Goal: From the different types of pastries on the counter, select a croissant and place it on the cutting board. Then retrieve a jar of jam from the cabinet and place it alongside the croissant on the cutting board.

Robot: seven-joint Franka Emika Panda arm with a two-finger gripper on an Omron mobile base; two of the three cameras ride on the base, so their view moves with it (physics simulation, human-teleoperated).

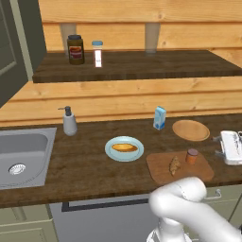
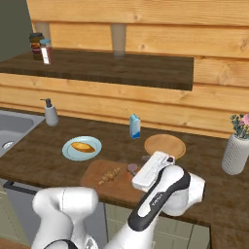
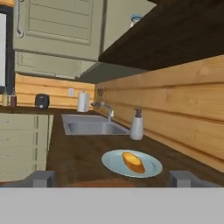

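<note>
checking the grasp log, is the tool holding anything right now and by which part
Nothing is held. In the hand view the tool is open with empty space between its tips. The croissant and the jar of jam lie free on the cutting board.

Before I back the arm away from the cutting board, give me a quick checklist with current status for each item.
1. Croissant on the cutting board: ok.
2. Jar of jam upright on the board, beside the croissant and apart from it: ok.
3. Gripper open, nothing between the fingertips: ok.
4. Gripper clear of the jar: ok.
5. Loaf-like pastry on its blue plate, off the board: ok.
6. Tall dark jar on the upper shelf, not taken by mistake: ok.
</note>
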